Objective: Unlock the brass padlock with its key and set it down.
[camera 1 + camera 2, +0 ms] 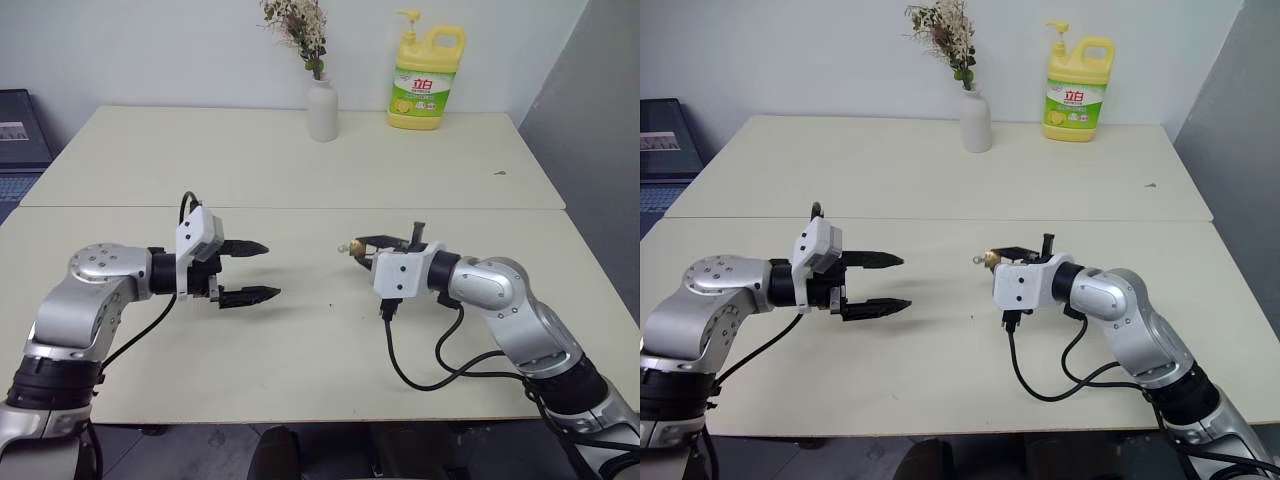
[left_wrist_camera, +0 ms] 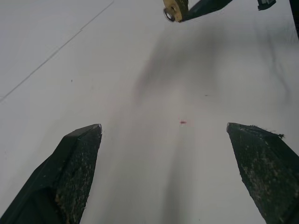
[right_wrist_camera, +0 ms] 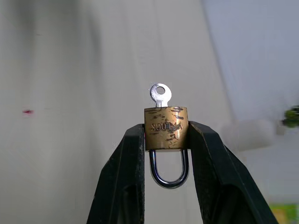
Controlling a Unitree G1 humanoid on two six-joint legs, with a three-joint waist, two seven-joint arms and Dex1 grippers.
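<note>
Brass padlock [image 3: 166, 128] pinched in right tool [image 3: 166, 140], key [image 3: 160, 94] inserted, left tool [image 1: 250, 271] spread wide, empty

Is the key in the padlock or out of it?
In: the key sticks out of the brass padlock, only its round head showing.

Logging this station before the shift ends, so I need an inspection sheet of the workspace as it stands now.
Surface: pale table, seam across it, tiny red speck.
Job's things: brass padlock clamped by its body, shackle toward the wrist; key sits in the keyhole.
Clutter: white vase with dried flowers, yellow detergent bottle, both at the far edge.
Grippers: left gripper open, empty, above the table; right gripper shut on the padlock.
Cables: black cable looping on the table by the right arm.
Surroundings: white wall; dark device at left.
</note>
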